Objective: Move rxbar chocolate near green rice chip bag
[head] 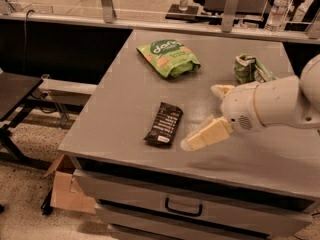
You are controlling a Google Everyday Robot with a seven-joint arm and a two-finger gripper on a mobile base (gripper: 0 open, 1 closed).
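Observation:
The rxbar chocolate, a flat black bar with a white label at its near end, lies on the grey table near the front edge. The green rice chip bag, light green with white lettering, lies flat towards the back of the table, well apart from the bar. My gripper hangs just right of the bar, close above the table. It is open and empty, with one cream finger reaching towards the bar's near end and the other finger further back.
A darker green wrinkled bag lies at the back right, behind my arm. Water bottles stand on the ledge beyond the table. A cardboard box sits on the floor at the left front. A drawer handle shows below the tabletop.

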